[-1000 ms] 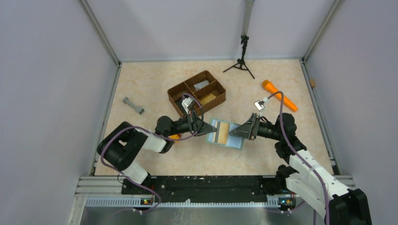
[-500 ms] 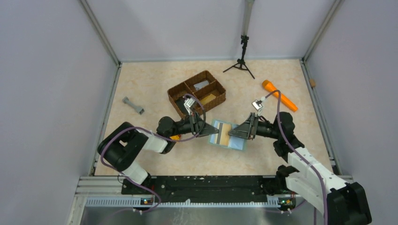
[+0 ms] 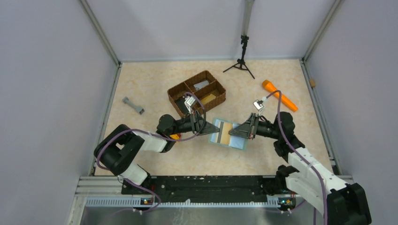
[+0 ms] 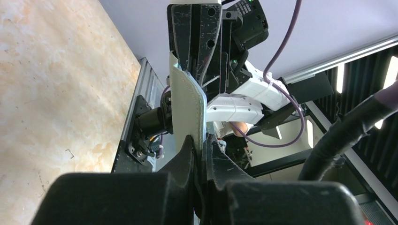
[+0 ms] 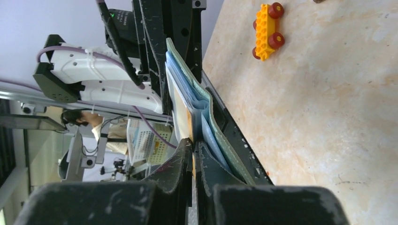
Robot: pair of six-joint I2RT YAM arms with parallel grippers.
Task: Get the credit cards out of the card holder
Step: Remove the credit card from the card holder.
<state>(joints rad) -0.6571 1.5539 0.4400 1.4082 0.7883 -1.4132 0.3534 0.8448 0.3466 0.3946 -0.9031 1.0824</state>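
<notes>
Card holder (image 4: 187, 101): matt grey-green leatherette, stitched edge; inner pockets (image 5: 186, 86) glossy clear-blue plastic; yellowish card (image 5: 181, 105) inside smooth. Tabletop (image 3: 206, 161): smooth marbled beige. Basket (image 3: 187, 82): brown woven wicker.

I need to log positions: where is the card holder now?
In the top view, the card holder is near the middle of the table, between the left gripper and right gripper, just below the brown basket.

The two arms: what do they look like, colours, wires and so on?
The left arm and right arm are chains of black joints and white shells. A purple cable loops along each. Each ends in two black, wedge-shaped fingers, scuffed with pale scratches.
</notes>
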